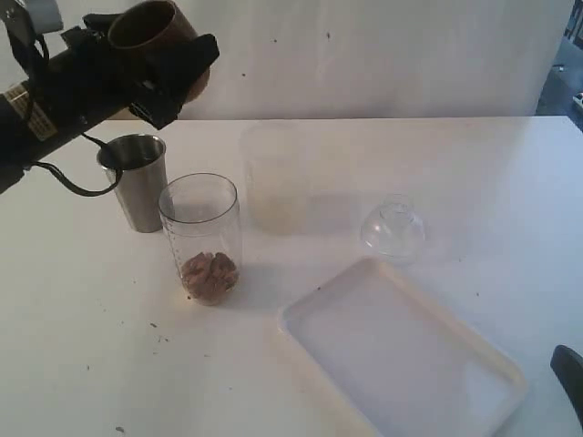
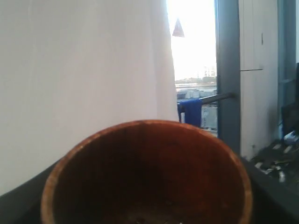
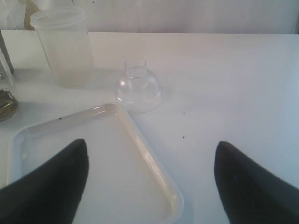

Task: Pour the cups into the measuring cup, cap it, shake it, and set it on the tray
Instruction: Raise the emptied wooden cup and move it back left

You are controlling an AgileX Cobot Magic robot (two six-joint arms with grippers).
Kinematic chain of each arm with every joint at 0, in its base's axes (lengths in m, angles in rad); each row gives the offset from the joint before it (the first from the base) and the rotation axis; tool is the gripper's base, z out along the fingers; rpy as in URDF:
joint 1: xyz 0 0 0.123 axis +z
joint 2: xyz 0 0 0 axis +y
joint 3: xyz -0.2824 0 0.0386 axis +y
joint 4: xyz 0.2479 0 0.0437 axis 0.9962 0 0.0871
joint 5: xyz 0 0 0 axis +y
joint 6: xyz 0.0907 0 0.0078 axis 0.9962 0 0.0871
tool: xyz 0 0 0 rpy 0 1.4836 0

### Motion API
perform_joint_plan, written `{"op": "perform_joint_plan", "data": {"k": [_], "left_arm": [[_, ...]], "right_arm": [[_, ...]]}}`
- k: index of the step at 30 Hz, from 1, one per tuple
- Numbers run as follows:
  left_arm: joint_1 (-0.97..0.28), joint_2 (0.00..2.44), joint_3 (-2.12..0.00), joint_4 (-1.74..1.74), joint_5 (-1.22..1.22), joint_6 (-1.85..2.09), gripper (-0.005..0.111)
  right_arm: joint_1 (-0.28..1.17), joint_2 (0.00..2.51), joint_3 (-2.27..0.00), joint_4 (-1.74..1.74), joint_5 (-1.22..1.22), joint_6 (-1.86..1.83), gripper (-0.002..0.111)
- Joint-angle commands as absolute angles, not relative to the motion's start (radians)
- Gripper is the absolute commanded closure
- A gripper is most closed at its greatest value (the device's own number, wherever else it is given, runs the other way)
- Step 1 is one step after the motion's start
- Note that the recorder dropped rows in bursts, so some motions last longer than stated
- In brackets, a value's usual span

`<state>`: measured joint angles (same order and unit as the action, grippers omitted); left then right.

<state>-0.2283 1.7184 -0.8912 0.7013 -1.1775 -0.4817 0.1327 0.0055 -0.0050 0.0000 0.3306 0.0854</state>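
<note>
Left gripper (image 1: 150,68) is up high at the far left, jaws clamped round the brown wooden cup (image 1: 155,27), mouth roughly up. In the wrist view the cup looks almost empty, just a few bits at the bottom.

Below it the steel tumbler (image 1: 137,182) stands upright, just beside the measuring cup (image 1: 200,237). We can't tell if they touch. The measuring cup has brown clumps in the bottom and no lid. We can't see into the steel tumbler.

Next along are the frosted container (image 1: 273,177), the dome lid (image 1: 393,228) sitting on the table, and the tray (image 1: 496,387), which has nothing on it. Right gripper (image 3: 152,144) hovers to the right of the tray, jaws wide apart, holding nothing.

Risks we see:
- The arm cable (image 1: 77,182) loops right next to the tumbler rim. If it snags as the arm comes down, the tumbler tips.
- There's free space to set the wooden cup down there, but a bump hits the tumbler, then the tall, light measuring cup.
- If the grip slips at this height, the cup drops onto both.
- The lid is clear and rounded, so it's easy to misjudge. A poor seat means a spill during the shake.
</note>
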Motion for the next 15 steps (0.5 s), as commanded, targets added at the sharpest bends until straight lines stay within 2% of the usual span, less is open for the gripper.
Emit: {"op": "perform_joint_plan", "data": {"k": [1,5,11,13,15], "left_arm": [[-0.230,1.690,-0.898,0.709,-1.198,-0.743,0.107],[-0.221,1.616,-0.898,0.768,-1.083,-0.790,0.107],[-0.221,1.477,-0.895,0.832,-0.548,-0.777,0.107],[-0.221,1.448,-0.865,0.842,-0.505,-0.750,0.107],[-0.207,1.423,-0.810,0.831,-0.560,-0.712,0.107]], "right_arm": [[0.127,0.000,0.000,0.000,0.321,0.084,0.039],[0.127,0.000,0.000,0.000,0.321,0.084,0.039],[0.127,0.000,0.000,0.000,0.321,0.084,0.039],[0.127,0.000,0.000,0.000,0.321,0.084,0.039],[0.127,0.000,0.000,0.000,0.321,0.084,0.039]]}}
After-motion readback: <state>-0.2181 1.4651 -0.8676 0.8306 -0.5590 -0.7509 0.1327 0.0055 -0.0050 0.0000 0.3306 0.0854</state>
